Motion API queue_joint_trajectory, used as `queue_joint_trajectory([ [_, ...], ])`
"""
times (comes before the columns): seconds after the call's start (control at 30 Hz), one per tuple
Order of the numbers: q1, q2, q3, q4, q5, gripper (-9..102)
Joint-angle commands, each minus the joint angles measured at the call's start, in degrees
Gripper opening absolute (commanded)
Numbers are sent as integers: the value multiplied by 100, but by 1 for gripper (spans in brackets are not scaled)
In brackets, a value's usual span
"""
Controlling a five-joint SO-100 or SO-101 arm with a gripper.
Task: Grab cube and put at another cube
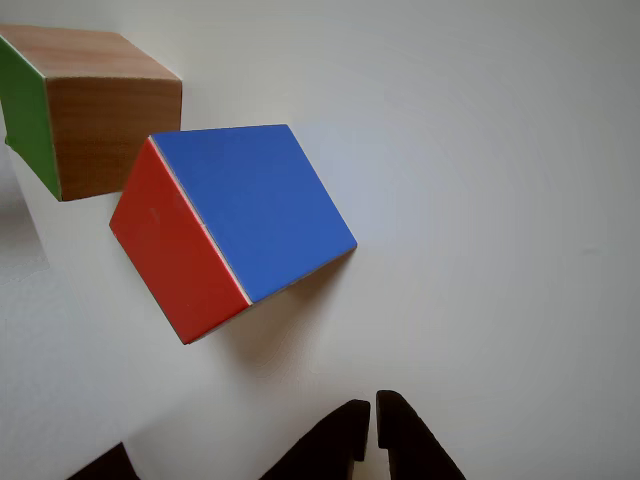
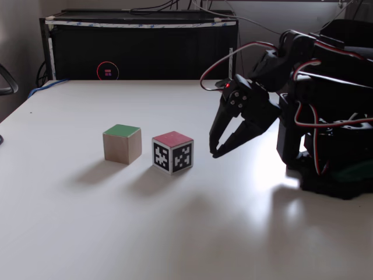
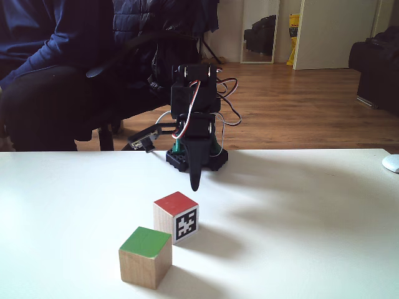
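Two cubes sit near the middle of the white surface, just beside each other; whether they touch I cannot tell; the cube rests green face up, bare wood on its sides; another cube rests red face up, with black-and-white square marker patterns on two sides and no readable writing; the tool hangs just beside it, tips together, holding nothing.
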Motion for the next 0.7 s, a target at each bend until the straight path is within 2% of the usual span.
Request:
queue_joint_trajectory([
  [0.0, -53, 26, -35, -18, 26, 0],
  [0.23, -35, 26, 9, -413, 123, 1],
  [0.4, -264, -53, -554, -352, 176, 6],
  [0.53, -413, -949, -1292, -413, 466, 9],
  [0.67, -545, -2593, -2575, -439, 817, 12],
])
